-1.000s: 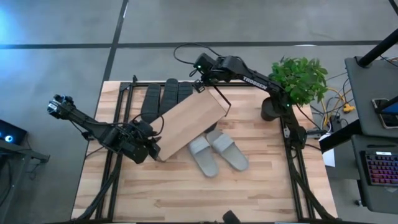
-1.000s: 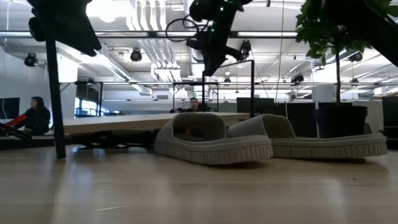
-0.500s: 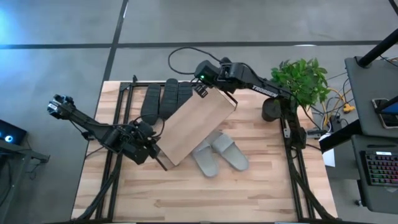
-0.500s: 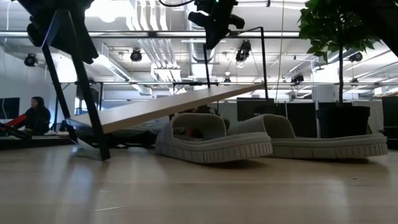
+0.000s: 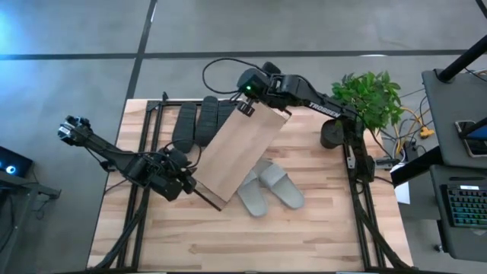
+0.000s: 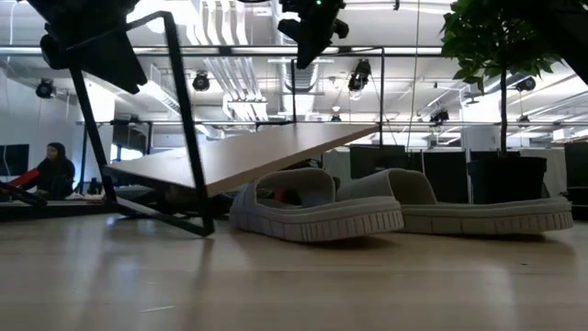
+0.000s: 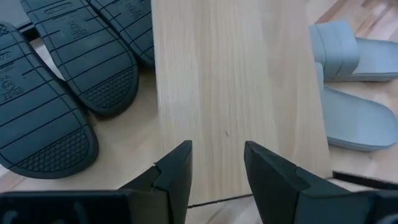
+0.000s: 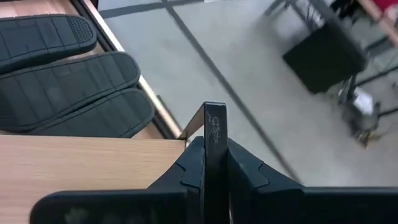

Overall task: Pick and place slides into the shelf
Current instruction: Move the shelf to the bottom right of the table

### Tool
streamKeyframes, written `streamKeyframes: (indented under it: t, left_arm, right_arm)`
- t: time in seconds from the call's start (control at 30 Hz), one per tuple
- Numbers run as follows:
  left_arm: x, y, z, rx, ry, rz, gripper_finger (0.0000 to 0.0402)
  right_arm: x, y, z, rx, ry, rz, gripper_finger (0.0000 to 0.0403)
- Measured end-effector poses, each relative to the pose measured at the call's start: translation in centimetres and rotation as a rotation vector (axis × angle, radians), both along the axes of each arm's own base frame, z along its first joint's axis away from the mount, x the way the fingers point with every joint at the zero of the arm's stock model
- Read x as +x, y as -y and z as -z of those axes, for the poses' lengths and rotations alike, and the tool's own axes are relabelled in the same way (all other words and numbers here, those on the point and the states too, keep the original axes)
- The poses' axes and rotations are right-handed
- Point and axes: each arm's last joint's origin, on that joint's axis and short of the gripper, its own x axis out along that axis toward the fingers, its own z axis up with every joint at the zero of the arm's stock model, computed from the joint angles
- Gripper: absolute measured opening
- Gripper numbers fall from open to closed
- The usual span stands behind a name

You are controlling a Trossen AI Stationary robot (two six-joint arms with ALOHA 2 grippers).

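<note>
The shelf [image 5: 240,156] is tipped, and its light wooden board [image 6: 248,152] slopes up toward the far end over two light grey slides [image 5: 262,189]. My right gripper [image 5: 246,106] is shut on the shelf's black frame at the raised far end. My left gripper [image 5: 189,183] is at the shelf's low near-left end. Its fingers [image 7: 177,171] stand apart with the board [image 7: 236,74] beyond them. A thin black frame bar [image 7: 217,201] runs across the gap. Three dark slides [image 5: 204,120] lie sole up on the table's far left. My right gripper pinches a thin black bar of the frame [image 8: 215,121] between its two fingers, just below the frame's corner at the board's far end. The fingers slant down from the far side. That end hangs clear of the table. My left gripper: I cannot tell whether its fingers touch the bar or the board.
A potted plant [image 5: 365,95] stands at the table's far right, with its dark pot [image 6: 503,179] behind the grey slides. The shelf's frame leg [image 6: 188,138] sticks out at the near-left end. Bare table lies toward the near edge. People sit in the room beyond.
My right gripper has risen and rolled with the frame bar in its hold. The shelf's far end has lifted from level, so the board now slopes. Its near-left end has stayed low by my left gripper. The frame legs there have swung out toward the near edge.
</note>
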Motion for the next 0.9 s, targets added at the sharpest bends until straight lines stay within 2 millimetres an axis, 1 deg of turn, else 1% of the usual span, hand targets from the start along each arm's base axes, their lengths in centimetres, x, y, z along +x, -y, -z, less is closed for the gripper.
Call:
streamKeyframes:
  t: [0.17, 0.37, 0.63, 0.77, 0.9]
  left_arm:
    - [0.1, 0.0, 0.0, -0.001, 0.010, -0.003, 0.0132]
    - [0.1, 0.0, 0.0, -0.001, 0.005, -0.001, 0.0132]
    - [0.0, 0.0, 0.1, -0.001, 0.003, -0.002, 0.0132]
    - [0.0, 0.0, 0.1, -0.001, 0.003, -0.002, 0.0132]
    - [0.0, 0.0, 0.1, 0.000, 0.003, -0.002, 0.0132]
  right_arm:
    - [0.3, 0.0, -0.7, -0.090, -0.034, -0.092, 0.0029]
    - [1.0, -0.9, -1.5, -0.212, -0.095, -0.219, 0.0029]
    - [1.6, -2.3, -2.5, -0.329, -0.108, -0.278, 0.0029]
    - [1.9, -3.4, -3.4, -0.395, -0.090, -0.320, 0.0029]
    - [2.0, -5.0, -4.9, -0.481, -0.050, -0.376, 0.0029]
